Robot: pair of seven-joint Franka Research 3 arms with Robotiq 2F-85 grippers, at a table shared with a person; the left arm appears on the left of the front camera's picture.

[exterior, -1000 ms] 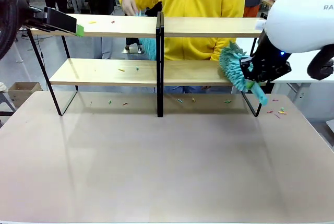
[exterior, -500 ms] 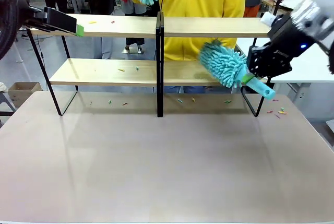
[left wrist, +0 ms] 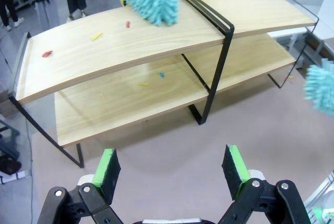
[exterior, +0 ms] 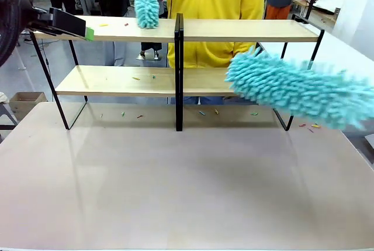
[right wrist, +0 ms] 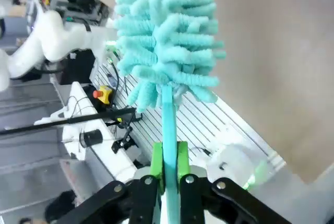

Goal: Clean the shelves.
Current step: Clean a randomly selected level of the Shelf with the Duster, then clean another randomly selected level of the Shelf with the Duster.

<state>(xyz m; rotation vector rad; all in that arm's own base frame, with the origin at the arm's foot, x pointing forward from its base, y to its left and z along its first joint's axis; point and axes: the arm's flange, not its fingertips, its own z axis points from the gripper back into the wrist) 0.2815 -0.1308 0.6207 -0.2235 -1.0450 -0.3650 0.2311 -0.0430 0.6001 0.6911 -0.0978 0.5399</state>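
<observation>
the shelves [exterior: 234, 30] span the table's [exterior: 175, 192] far side, flecked with scraps [exterior: 136, 78], so the right gripper [right wrist: 169, 158], clamped on the teal duster [exterior: 292, 90], should sweep flat along each board; the left gripper [left wrist: 172, 165] hangs wide open.

The front view faces the black-framed light-wood shelves [exterior: 245, 30] squarely, across the beige table [exterior: 175, 192]. The left wrist view looks down on them from above, near their left front, sharing both boards. The right wrist view faces away from the shelves, close along a teal fluffy duster [right wrist: 167, 31].
</observation>
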